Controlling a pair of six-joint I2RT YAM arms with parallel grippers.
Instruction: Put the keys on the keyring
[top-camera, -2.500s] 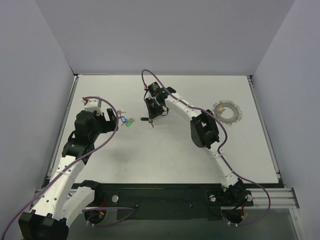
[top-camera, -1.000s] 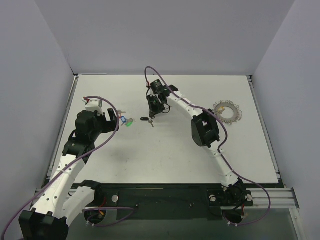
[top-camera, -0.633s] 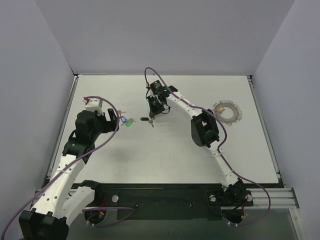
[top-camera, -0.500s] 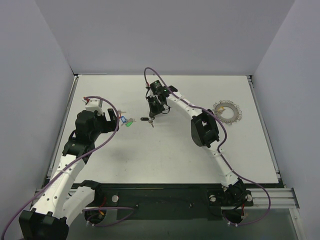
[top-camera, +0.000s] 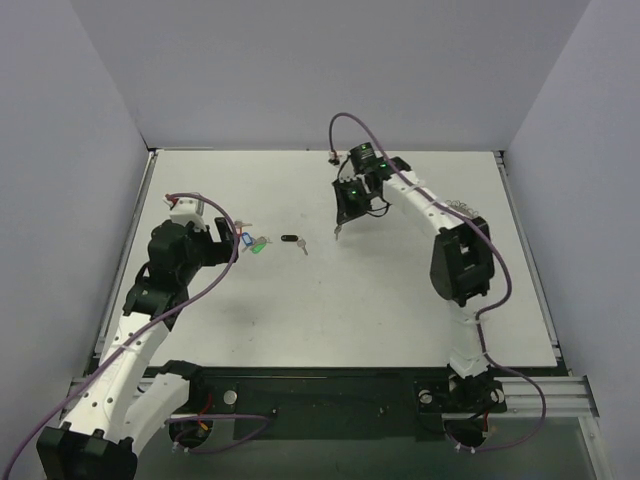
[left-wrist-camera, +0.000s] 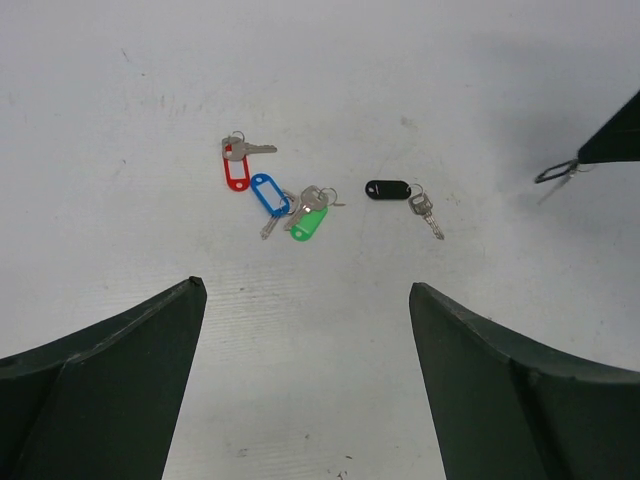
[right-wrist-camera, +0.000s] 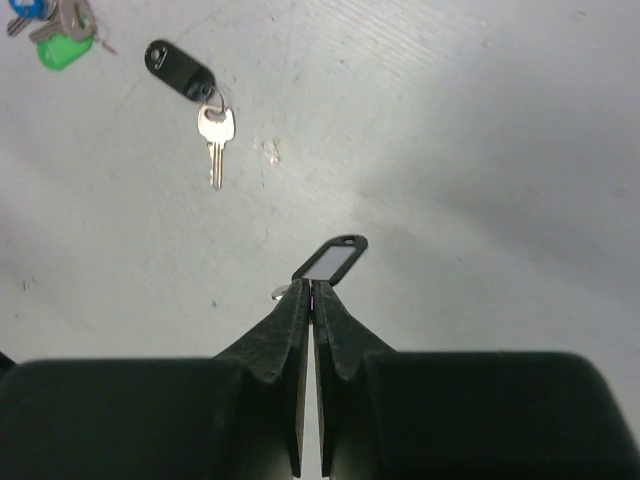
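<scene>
Bare table (top-camera: 320, 300) separates the loose keys (left-wrist-camera: 308, 222) from the right gripper (right-wrist-camera: 312, 288).

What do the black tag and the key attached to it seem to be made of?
The black tag: probably plastic, smooth and slightly glossy, with a soft highlight on its rounded surface. The key: apparently metal, silver and shiny, with bright reflections along its head and blade.
</scene>
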